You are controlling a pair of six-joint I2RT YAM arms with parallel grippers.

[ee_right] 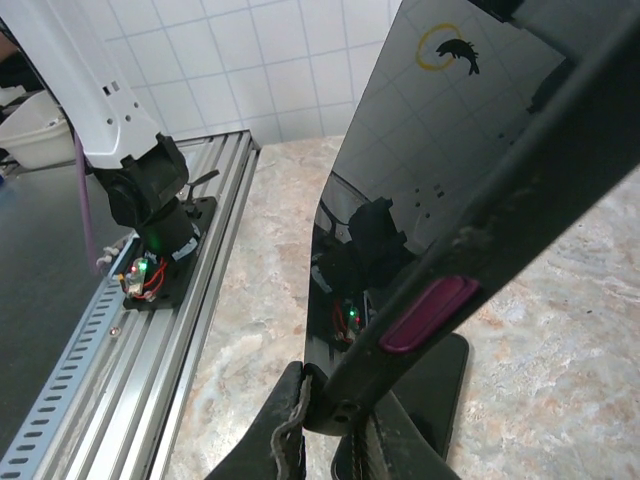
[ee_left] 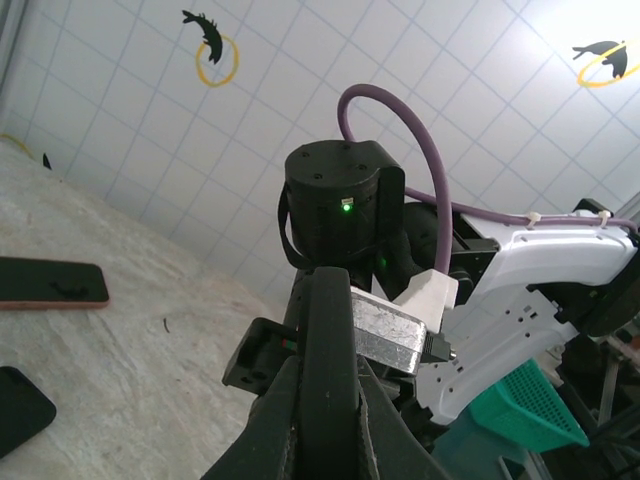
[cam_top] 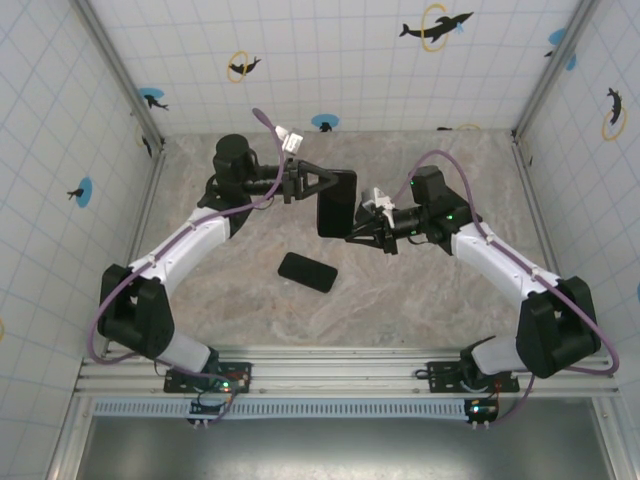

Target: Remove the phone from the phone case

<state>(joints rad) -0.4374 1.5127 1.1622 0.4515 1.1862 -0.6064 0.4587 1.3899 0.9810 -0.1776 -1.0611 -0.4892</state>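
We see the phone, in its case, held above the middle of the marble table. The left hand is clamped on it from 9 o'clock, and the right hand pinches its lower edge from 3. A dark slab lies at 6. Tiled walls stand around.

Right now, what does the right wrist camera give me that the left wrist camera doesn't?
Right wrist: the phone with its glossy screen face-on, a magenta side button, and the aluminium rail carrying an arm base. Left wrist: the phone edge-on, the other arm's purple cable and a teal basket. Both: the phone clamped in that arm's own pincer, right pincer and left pincer, over the marble table.
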